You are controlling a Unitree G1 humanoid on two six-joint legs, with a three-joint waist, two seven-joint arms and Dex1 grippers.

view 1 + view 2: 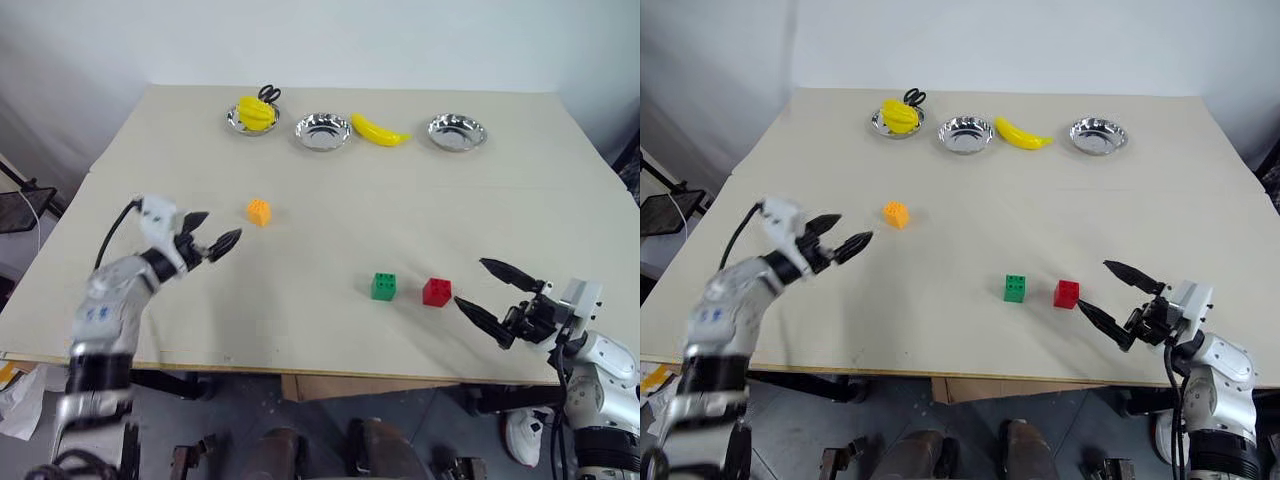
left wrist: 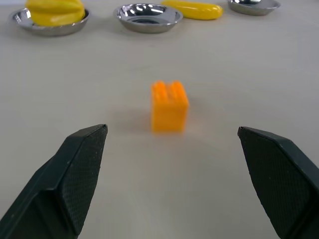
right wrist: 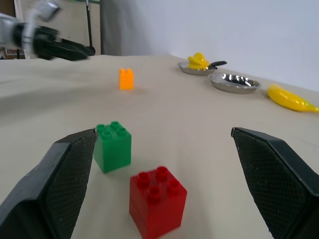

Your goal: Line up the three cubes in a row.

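Cubes wait out of line on the pale worktop: the orange cube sits alone, well apart from the green cube and the red cube, which stand near each other with a small gap between. The left claw, fingers spread wide and empty, hangs near the orange cube, which lies between two and three o'clock from its tips in the head view; the left wrist view shows it squarely between the fingers, a little ahead. The right claw, also spread wide and empty, rests just beside the red cube, at that cube's three o'clock. The orange cube is probably the left arm's to carry, toward five o'clock, to join the pair.
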